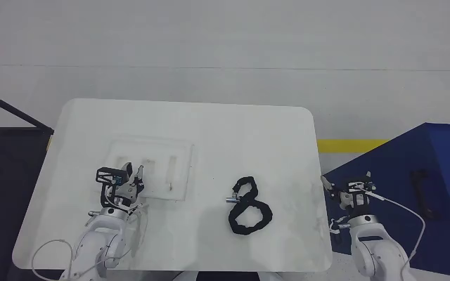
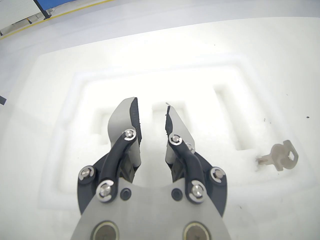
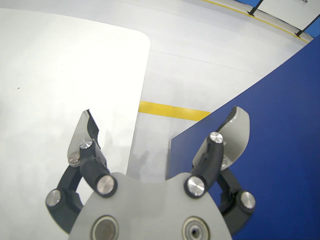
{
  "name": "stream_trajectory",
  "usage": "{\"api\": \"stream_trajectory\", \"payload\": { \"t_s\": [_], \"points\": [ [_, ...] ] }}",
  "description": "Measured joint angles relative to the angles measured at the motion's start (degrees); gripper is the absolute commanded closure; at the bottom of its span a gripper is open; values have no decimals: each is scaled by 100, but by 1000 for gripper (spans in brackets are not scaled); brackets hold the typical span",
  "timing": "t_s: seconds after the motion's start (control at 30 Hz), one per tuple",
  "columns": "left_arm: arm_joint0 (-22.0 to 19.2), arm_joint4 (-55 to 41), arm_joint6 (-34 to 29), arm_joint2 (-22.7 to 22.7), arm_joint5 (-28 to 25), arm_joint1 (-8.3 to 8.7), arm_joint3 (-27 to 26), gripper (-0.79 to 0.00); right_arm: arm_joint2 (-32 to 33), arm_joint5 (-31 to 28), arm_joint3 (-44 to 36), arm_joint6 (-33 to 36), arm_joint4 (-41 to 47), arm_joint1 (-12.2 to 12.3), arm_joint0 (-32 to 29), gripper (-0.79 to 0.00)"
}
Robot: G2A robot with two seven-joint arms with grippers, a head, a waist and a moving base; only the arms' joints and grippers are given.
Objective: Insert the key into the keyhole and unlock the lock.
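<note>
A black chain lock (image 1: 249, 208) lies curled in a figure eight near the table's middle, with a small metal lock body (image 1: 233, 200) at its left side. A pale key (image 2: 280, 156) lies on the white foam tray (image 2: 57, 116), its tip stuck in the foam near a long slot; from above the key (image 1: 169, 185) is a tiny mark at the tray's (image 1: 151, 169) front right. My left gripper (image 2: 151, 104) hovers open over the tray, to the key's left, holding nothing; from above it (image 1: 129, 171) sits at the tray's front left. My right gripper (image 3: 162, 112) stands wide open over the table's right edge (image 1: 349, 187).
The foam tray has several recessed slots (image 2: 230, 116). A blue panel (image 3: 262, 126) stands off the table just right of the right gripper. The floor beyond carries a yellow line (image 1: 351, 145).
</note>
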State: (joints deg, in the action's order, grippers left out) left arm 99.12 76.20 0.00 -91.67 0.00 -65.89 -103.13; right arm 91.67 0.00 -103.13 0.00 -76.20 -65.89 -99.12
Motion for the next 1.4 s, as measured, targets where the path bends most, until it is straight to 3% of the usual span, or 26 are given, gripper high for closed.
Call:
{"api": "stream_trajectory", "payload": {
  "t_s": [0.7, 0.73, 0.83, 1.1, 1.2, 1.33, 1.4],
  "points": [
    [0, 0, 0, 0, 0, 0, 0, -247, 0, 0, 0, 0, 0, 0, 0, -784],
    [0, 0, 0, 0, 0, 0, 0, -785, 0, 0, 0, 0, 0, 0, 0, -785],
    [-21, -198, -219, -78, -121, 4, -176, -785, 0, 0, 0, 0, 0, 0, 0, -785],
    [116, -2001, -3250, -865, -411, 62, -2102, -785, 0, 0, 0, 0, 0, 0, 0, -785],
    [35, -2555, -4905, -1080, 37, 101, -2865, -785, 0, 0, 0, 0, 0, 0, 0, -785],
    [-800, -3274, -7260, -945, 637, 184, -3096, -785, 0, 0, 0, 0, 0, 0, 0, -785],
    [-1212, -3366, -7773, -897, 870, 207, -2952, -785, 0, 0, 0, 0, 0, 0, 0, -785]
  ]
}}
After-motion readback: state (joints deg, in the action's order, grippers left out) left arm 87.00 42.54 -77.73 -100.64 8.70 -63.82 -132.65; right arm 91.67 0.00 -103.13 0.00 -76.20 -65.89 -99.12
